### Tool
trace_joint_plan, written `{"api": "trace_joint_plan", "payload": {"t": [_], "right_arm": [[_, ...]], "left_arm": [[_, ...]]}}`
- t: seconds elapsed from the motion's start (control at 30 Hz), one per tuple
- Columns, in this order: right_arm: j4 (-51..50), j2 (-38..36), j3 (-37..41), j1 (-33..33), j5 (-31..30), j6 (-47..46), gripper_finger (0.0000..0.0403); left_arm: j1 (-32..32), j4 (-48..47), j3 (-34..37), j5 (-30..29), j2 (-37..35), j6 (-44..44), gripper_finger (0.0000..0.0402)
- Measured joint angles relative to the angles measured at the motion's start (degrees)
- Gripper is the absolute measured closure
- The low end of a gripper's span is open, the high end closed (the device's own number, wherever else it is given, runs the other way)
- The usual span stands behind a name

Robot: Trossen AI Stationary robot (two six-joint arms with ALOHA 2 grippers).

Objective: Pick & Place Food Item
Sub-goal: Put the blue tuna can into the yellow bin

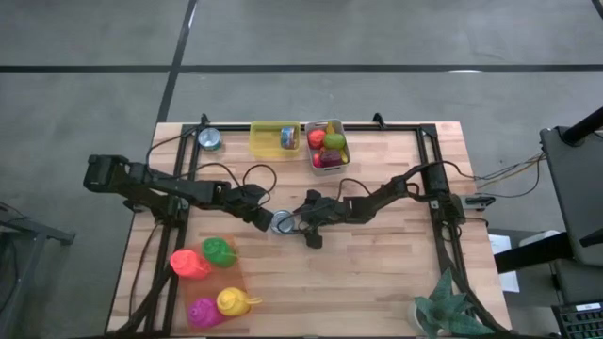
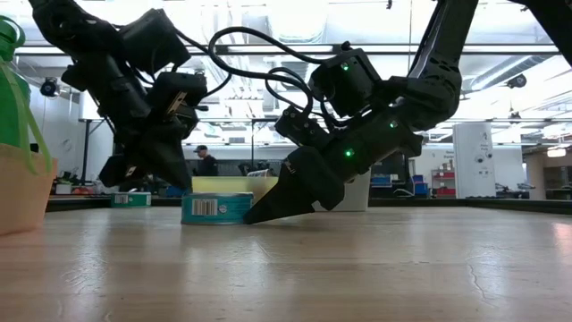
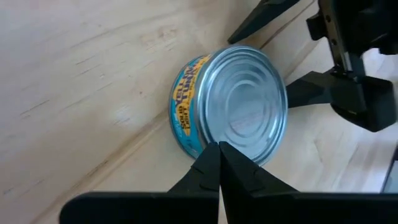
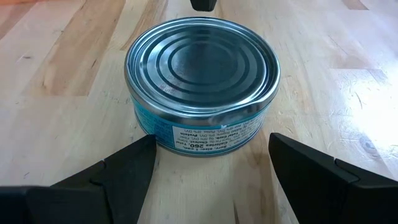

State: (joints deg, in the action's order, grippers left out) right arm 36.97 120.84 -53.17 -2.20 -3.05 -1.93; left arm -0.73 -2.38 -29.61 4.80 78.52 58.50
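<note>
A flat tuna can (image 1: 283, 222) with a teal label stands upright on its base on the wooden table (image 1: 377, 273), near the middle. My left gripper (image 3: 219, 148) is shut, and its tips sit at the can's top rim on the left side. My right gripper (image 4: 211, 149) is open, pointing slantwise down from the table's right. Its two fingers (image 4: 127, 165) flank the can (image 4: 202, 81) at its near sides. In the low view one right finger (image 2: 268, 207) reaches the table beside the can (image 2: 214, 207). My left gripper's shut tips lie over the can's rim (image 3: 208, 138), slanting down from the table's left; I cannot tell whether they touch it. My right gripper's fingertips stand close beside the can's wall (image 4: 149, 134); I cannot tell whether they touch it either.
At the far edge are a yellow tray (image 1: 268, 141) holding a can, a clear box (image 1: 326, 144) of toy fruit and another can (image 1: 209, 140). Several coloured toys (image 1: 212, 278) lie at the near left, and a green plant-like thing (image 1: 452, 311) at the near right.
</note>
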Motion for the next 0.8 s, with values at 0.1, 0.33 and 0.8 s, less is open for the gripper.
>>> {"api": "trace_joint_plan", "payload": {"t": [0.1, 0.33, 0.8], "right_arm": [[0.05, 0.0, 0.02, 0.0, 0.0, 0.0, 0.0097], [0.29, 0.0, 0.07, -0.06, 0.17, 0.09, 0.0097], [1.86, 0.11, 0.16, -0.21, 0.04, 0.8, 0.0097]], "left_arm": [[0.0, -0.01, -0.04, -0.28, 0.44, 0.0, 0.0399], [0.0, 2.18, -0.17, -0.57, 2.52, 0.0, 0.0399], [0.0, 2.47, -0.11, -0.45, 2.6, -0.02, 0.0399]]}}
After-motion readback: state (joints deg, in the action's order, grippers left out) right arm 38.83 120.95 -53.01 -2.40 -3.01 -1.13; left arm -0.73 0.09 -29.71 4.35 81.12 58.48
